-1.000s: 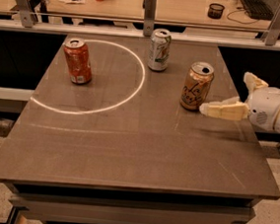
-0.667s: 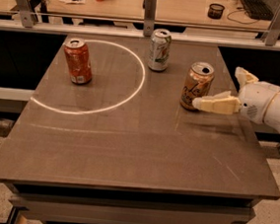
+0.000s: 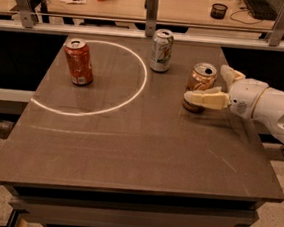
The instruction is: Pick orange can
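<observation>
- The surface is a dark, flat top, and all three cans stand upright on its far half.
- My arm reaches in from the right edge, low over the surface.
- A white ring is drawn on the left part of the surface. The red can stands inside it, well apart from my target.
- The white and green can stands just outside the ring at the back, near the target but not touching it.
- The orange can stands on the right side of the surface, towards the back, with its silver top up.
- My hand is at that can and spread wide. One of its fingers crosses in front of the lower body and the other sits behind and to the right of the rim. I see no squeeze on it yet.
- I judge the can to be light, with thin walls that dent under a hard pinch. Its smooth painted side is likely to slip.
- I would take hold across the middle of the body, below the rim, where the sides are straight, and press only firmly enough to lift.
- The near finger sits low, so an uneven close could tip the can or push it back.
</observation>
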`<state>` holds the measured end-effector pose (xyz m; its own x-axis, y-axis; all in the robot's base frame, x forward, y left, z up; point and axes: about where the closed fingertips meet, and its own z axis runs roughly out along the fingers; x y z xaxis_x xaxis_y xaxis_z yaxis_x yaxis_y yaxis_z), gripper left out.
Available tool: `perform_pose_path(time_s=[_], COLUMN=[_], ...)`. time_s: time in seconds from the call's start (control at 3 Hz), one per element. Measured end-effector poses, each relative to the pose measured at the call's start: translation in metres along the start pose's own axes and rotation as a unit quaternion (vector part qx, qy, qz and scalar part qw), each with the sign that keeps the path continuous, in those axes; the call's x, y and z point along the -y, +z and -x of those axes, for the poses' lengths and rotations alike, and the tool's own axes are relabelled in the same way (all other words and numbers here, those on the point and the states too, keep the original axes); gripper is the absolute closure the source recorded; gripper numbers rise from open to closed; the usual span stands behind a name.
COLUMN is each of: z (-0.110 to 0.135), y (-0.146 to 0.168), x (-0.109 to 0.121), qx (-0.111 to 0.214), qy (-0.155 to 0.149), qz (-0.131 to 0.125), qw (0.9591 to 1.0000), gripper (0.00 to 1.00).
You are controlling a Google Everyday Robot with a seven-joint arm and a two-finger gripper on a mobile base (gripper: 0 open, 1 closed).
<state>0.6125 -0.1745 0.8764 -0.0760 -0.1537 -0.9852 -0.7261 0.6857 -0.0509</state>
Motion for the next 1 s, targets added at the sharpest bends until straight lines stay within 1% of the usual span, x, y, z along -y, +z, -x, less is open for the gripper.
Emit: perform_pose_path(time_s=[0.33,0.67,1.0], z=[0.0023,0.0055,0.0094], y=[0.0107,0.0167,0.0184], x=[-0.0044,-0.0073,-0.0079], qx=[0.005,0.008,0.011], qy=[0.0,-0.006,-0.011], qz=[0.017,0.029,0.035], qw=[0.9998,0.9995,0.9993], gripper=[0.38,0.61,0.84])
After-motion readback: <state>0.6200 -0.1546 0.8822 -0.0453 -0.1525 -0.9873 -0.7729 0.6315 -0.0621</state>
